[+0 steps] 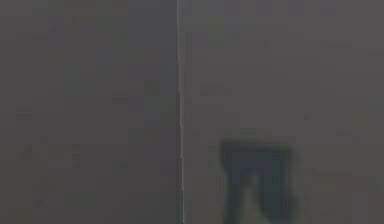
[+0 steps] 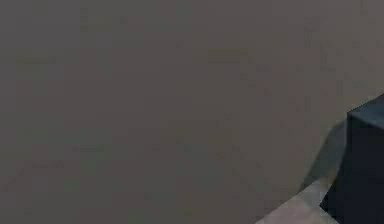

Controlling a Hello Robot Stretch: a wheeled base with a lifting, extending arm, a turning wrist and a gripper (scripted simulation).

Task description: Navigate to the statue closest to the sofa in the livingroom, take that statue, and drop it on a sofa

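Forward view: a plain grey wall [image 1: 90,100] spans the frame from edge to edge. A thin pale vertical seam [image 1: 179,90] runs down it just left of the middle, from the top edge to the bottom. At the lower right a darker, soft-edged shadow [image 1: 258,180] lies on the wall surface and reaches the bottom edge.

Arm side view: a grey wall [image 2: 150,100] again, plain across the left and centre. At the right edge stands a dark box-shaped block [image 2: 366,160], near black with a bluish tint. Its upright left edge and top edge show, while the frame cuts off its right side and base. Just left of the block a narrow wedge of pale brown floor [image 2: 292,210] meets the foot of the wall.

The gripper's state cannot be told from either view, nor can the place of the statue or the sofa
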